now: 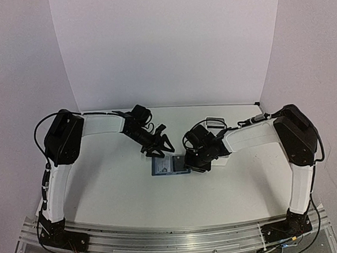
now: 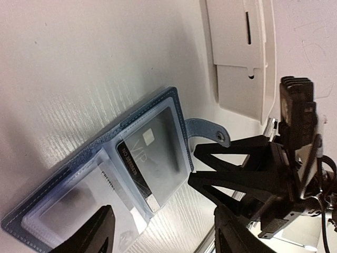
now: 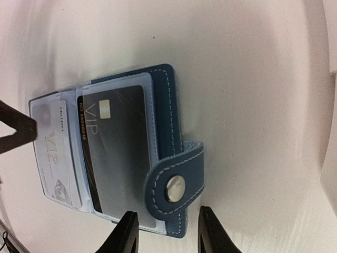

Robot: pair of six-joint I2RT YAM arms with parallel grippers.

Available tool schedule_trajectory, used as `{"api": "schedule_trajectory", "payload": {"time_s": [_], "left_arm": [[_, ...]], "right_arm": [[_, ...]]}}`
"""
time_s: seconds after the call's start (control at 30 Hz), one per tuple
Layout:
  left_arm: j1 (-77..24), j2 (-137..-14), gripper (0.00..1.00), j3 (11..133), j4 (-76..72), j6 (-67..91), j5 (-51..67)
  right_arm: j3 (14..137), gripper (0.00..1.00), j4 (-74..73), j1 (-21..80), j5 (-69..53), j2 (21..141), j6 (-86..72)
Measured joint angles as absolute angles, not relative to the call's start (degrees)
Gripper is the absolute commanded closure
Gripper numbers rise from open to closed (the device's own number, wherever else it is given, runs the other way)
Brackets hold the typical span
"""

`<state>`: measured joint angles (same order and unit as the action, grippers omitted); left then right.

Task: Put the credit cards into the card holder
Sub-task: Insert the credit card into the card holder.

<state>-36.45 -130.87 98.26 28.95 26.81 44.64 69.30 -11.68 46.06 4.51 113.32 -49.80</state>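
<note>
The left gripper [image 2: 166,221] is spread wide, its two black fingers [image 2: 97,232] well apart with nothing held between them, poised just above one end of the card holder [image 3: 163,95]. The right gripper [image 3: 168,211] is partly open. Its fingers [image 3: 126,234] straddle the holder's edge by the snap tab [image 3: 176,187]: one finger overlaps that edge and the other stands just clear of the corner, and nothing is pinched between them. Whether they touch the holder cannot be told. The card holder, a small dark-blue folding case, lies open and flat on the white table [image 3: 247,79], between the two grippers and near the middle of the table, with its stitched tab sticking out to one side. Both credit cards sit inside it under clear pockets. The dark card [image 3: 118,147], marked VIP with a small chip, fills the pocket nearer the tab. The pale card [image 3: 52,153], also marked VIP, sits in the pocket beside it, farther from the tab. A long white tray [image 2: 239,47] lies on the table beyond the tab side of the holder. From above, the left arm [image 1: 102,124] and the right arm [image 1: 253,135] reach inward from opposite sides and meet over the holder.
</note>
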Motion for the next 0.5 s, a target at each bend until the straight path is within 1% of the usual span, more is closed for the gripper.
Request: {"api": "schedule_trajectory", "payload": {"time_s": [0.03,0.07,0.17,0.27,0.33,0.5], "left_arm": [[-36.34,-130.41,0.28,98.24,29.15,26.72,44.45],[-35.79,-128.20,0.26,97.65,29.87,26.33,43.31],[-34.85,-124.22,0.25,95.26,29.78,26.09,41.43],[-34.02,-120.01,0.33,90.39,29.28,26.17,38.89],[-33.67,-118.80,0.37,86.74,28.91,26.79,37.78],[-33.69,-118.96,0.45,81.58,27.49,27.68,36.47]], "right_arm": [[69.43,0.64,-12.01,46.06,4.54,113.25,-49.74],[69.87,0.65,-12.78,46.06,4.56,113.25,-49.39],[71.29,0.66,-14.04,46.04,4.67,113.25,-48.25],[73.58,0.71,-14.44,46.04,4.45,113.32,-47.70],[75.07,0.71,-14.11,46.04,4.19,113.51,-47.64],[75.40,0.66,-14.13,46.04,4.05,114.37,-47.97]]}}
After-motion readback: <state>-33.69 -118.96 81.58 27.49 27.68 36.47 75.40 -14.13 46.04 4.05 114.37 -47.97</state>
